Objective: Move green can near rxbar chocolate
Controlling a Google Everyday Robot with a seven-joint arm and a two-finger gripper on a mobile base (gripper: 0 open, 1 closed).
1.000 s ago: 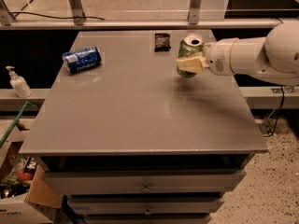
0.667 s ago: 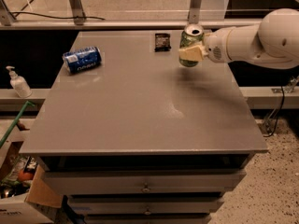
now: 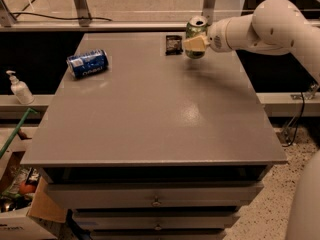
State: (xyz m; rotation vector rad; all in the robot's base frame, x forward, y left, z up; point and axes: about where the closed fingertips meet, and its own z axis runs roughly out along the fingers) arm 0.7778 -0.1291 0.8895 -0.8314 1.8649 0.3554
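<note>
Camera view: hand clasps green can upright, far-right.

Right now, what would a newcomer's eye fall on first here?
The white arm's end effector, at the grey table's far right, grips an upright light green aluminium drink can just right of a small flat dark snack wrapper. A blue aluminium drink can lies on its side at the far left.
</note>
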